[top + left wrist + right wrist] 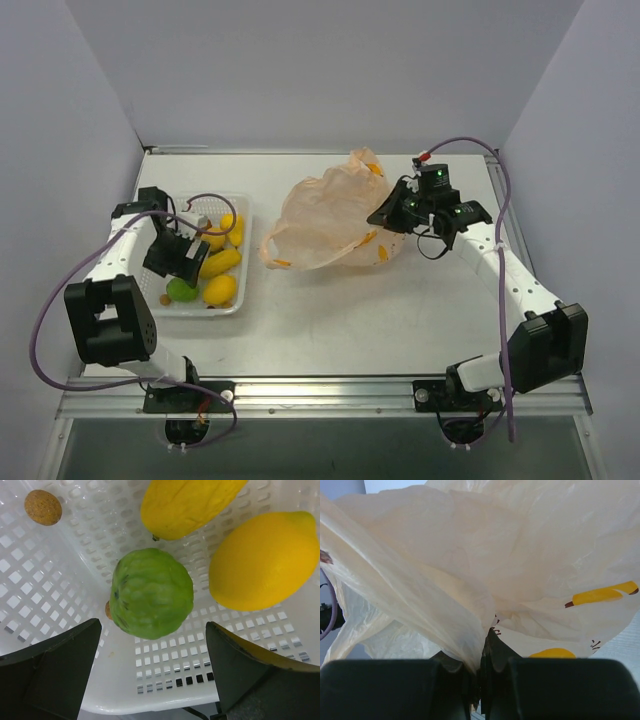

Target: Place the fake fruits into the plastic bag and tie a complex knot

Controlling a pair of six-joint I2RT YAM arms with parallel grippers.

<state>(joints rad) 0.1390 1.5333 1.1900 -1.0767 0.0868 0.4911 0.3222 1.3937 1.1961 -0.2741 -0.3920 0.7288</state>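
The fake fruits lie in a white mesh tray [236, 302] at the left: a green round fruit [181, 290], a yellow lemon [220, 290] and long yellow ones [220, 263]. My left gripper [178, 268] hangs open just above the green fruit [151, 593], its jaws wide apart and not touching it; the lemon [262, 560] lies beside it. The peach plastic bag [325, 215] with banana prints lies at the table's middle. My right gripper [385, 213] is shut on the bag's right edge [470, 600] and holds it up.
A small brown nut-like bit [43, 507] lies in the tray's corner, another peeks from under the green fruit. The tray's near rim [150, 700] is right below my left fingers. Grey walls enclose the table on three sides.
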